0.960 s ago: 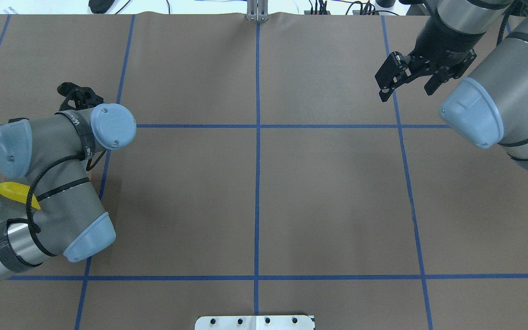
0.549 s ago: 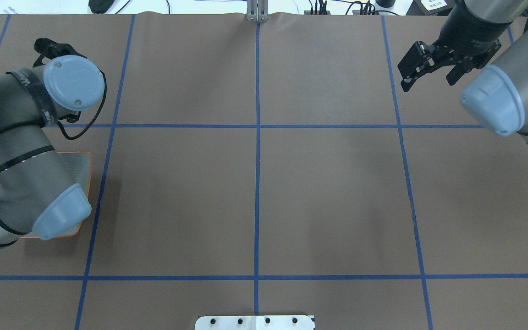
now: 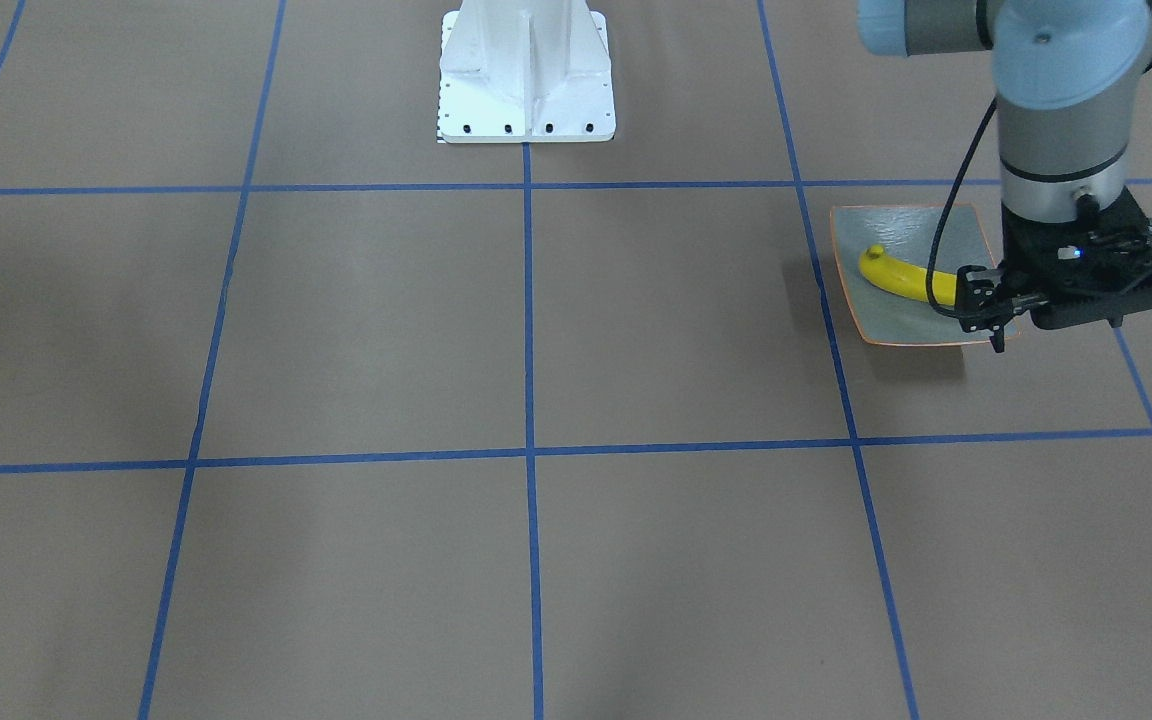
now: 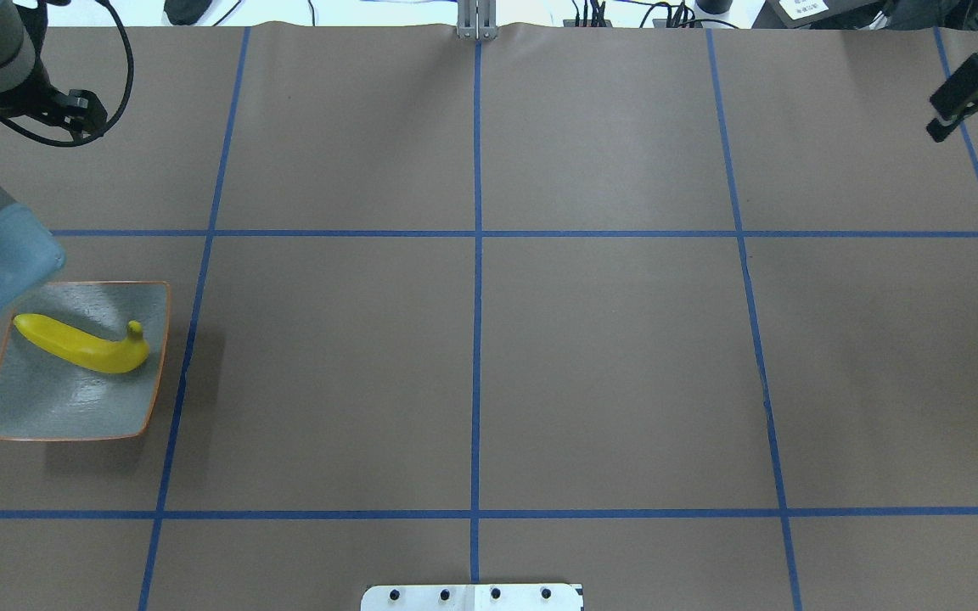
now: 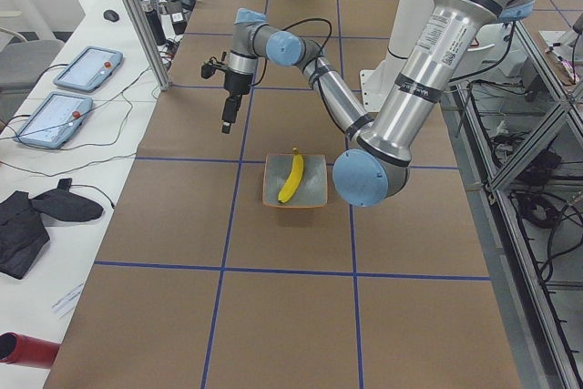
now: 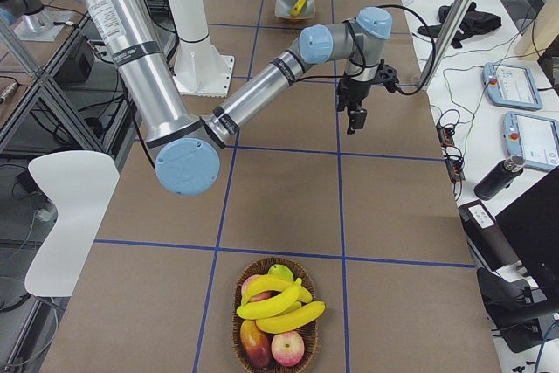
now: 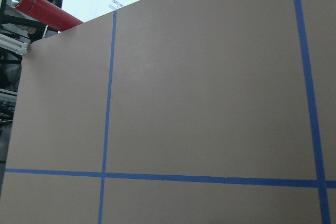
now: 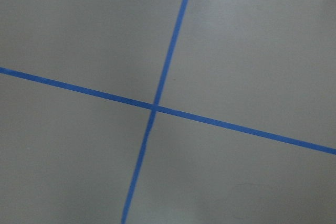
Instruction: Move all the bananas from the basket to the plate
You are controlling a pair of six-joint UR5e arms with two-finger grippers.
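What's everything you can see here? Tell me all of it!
table: one, brown with blue lines, under everything
plate: one, grey-green, orange rim, robot's left end
banana on plate: one, yellow, lying across it
basket: one, brown wicker, robot's right end
bananas in basket: about three, yellow, piled together
control tablets: two, blue-grey, side bench
tube: one, red, side bench
left gripper: one, black, hanging beyond the plate
right gripper: one, black, over bare table

One plate (image 4: 64, 407), at the left edge of the overhead view, carries one banana (image 4: 81, 346). One basket (image 6: 237, 331), bottom centre of the right-side view, holds roughly three more bananas (image 6: 272, 301); their exact number is unclear.
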